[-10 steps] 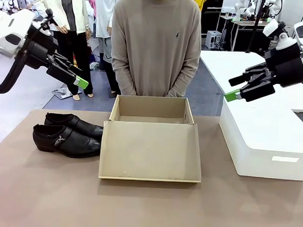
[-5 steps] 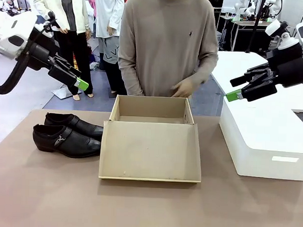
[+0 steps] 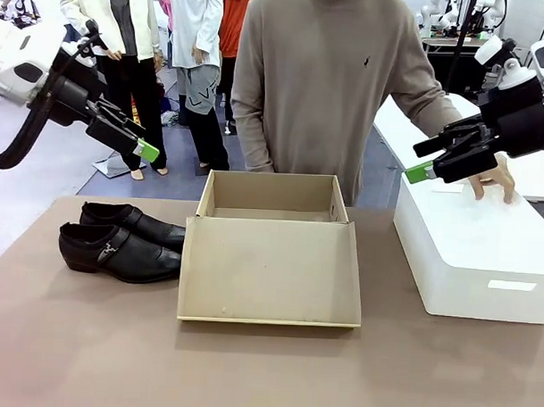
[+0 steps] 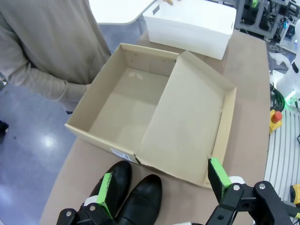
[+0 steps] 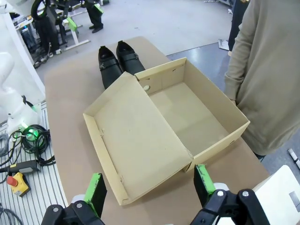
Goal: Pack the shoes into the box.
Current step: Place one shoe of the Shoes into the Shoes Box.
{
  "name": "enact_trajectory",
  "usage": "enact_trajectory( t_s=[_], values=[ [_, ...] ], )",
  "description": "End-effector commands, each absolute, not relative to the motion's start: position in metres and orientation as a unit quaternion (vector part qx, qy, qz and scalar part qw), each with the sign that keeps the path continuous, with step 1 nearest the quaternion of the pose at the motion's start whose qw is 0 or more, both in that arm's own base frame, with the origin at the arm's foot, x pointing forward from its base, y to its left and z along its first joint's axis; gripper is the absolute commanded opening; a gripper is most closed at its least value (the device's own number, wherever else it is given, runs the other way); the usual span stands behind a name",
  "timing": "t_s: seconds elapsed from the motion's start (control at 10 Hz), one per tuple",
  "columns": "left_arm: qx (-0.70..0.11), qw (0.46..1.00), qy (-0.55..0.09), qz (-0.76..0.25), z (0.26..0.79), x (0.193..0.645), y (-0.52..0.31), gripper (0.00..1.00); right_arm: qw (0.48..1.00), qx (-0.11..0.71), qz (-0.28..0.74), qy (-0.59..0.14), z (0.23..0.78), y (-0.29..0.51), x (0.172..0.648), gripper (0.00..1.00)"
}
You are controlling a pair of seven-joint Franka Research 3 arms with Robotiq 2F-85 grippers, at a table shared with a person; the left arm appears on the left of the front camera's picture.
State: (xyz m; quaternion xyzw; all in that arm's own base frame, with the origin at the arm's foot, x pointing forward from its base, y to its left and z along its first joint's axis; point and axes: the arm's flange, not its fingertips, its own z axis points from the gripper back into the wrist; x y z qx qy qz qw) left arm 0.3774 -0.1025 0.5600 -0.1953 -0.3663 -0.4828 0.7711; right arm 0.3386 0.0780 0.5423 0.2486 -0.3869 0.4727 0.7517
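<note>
Glossy black pointed shoes (image 3: 119,243) side by side, beside shallow rectangular tan cardboard box (image 3: 269,279), flap lid lying flat, left gripper (image 4: 161,183) and right gripper (image 5: 151,183) raised, jaws wide apart, holding nothing

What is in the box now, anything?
Empty. The box stands open with a bare cardboard floor; the shoes sit on the table beside it.

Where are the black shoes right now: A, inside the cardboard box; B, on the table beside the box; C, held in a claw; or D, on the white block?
B: the shoes lie side by side on the table, just left of the open box.
</note>
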Motion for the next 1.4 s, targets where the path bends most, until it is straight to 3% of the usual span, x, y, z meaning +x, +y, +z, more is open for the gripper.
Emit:
enact_trajectory(
  t_s=[0.0,0.4,0.7,1.0,1.3],
  values=[
    [-0.204,0.761,-0.372,-0.491,0.561,0.38,-0.1,1.0,0.739,0.252,0.483,-0.396,0.541,0.077,0.344,1.0],
    [-0.204,0.761,-0.372,-0.491,0.561,0.38,-0.1,1.0,0.739,0.252,0.483,-0.396,0.541,0.077,0.344,1.0],
    [-0.159,0.773,-0.361,-0.497,0.565,0.378,-0.099,1.0,0.739,0.252,0.483,-0.396,0.541,0.077,0.344,1.0],
    [-0.096,0.765,-0.312,-0.556,0.581,0.394,-0.092,1.0,0.739,0.252,0.483,-0.396,0.541,0.077,0.344,1.0],
    [-0.033,0.728,-0.223,-0.648,0.606,0.426,-0.086,1.0,0.739,0.252,0.483,-0.396,0.541,0.077,0.344,1.0]
  ],
)
